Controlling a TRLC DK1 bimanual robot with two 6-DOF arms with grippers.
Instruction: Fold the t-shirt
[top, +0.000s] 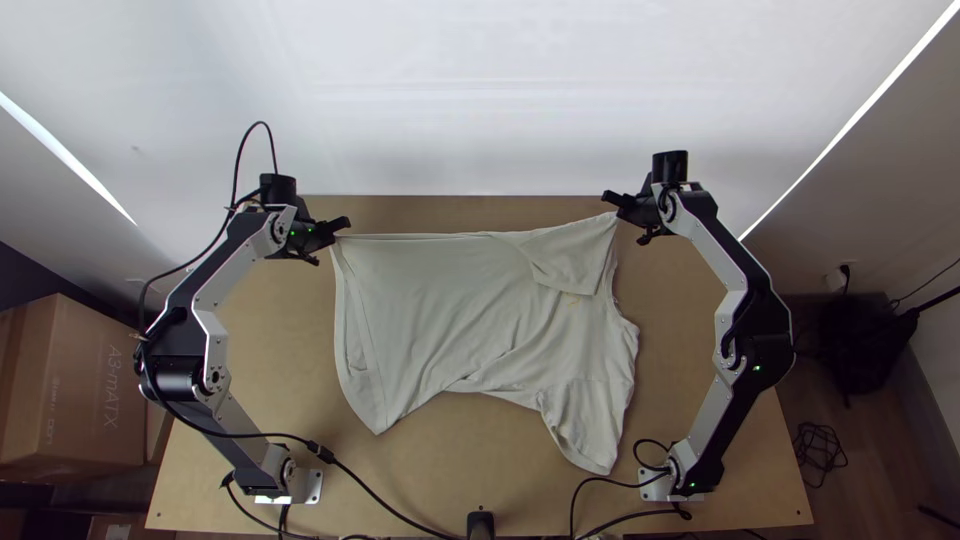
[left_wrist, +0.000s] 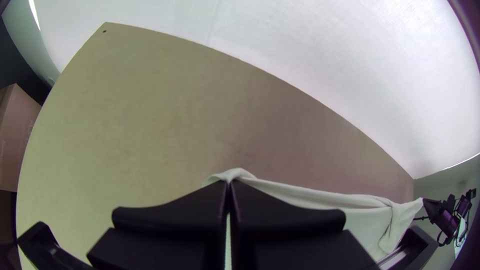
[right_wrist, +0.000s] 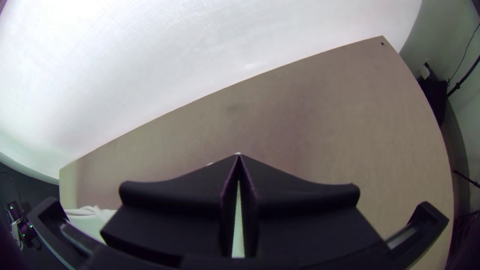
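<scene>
Left gripper (top: 334, 236): closed, gripping t-shirt (top: 450, 310) at one far corner | Right gripper (top: 614, 209): closed, gripping opposite far corner | T-shirt: spread between arms over table (top: 270, 370), flap turned over near right grip

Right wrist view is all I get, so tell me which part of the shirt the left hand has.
Observer: The left hand is shut on the shirt's far left corner.

Operator: Describe the cloth just left of the right hand.

Observer: A flap lies folded over the shirt's body there.

Operator: Now give me the near side.

Observer: At the near right, a sleeve-like piece points toward the table's near edge.
</scene>
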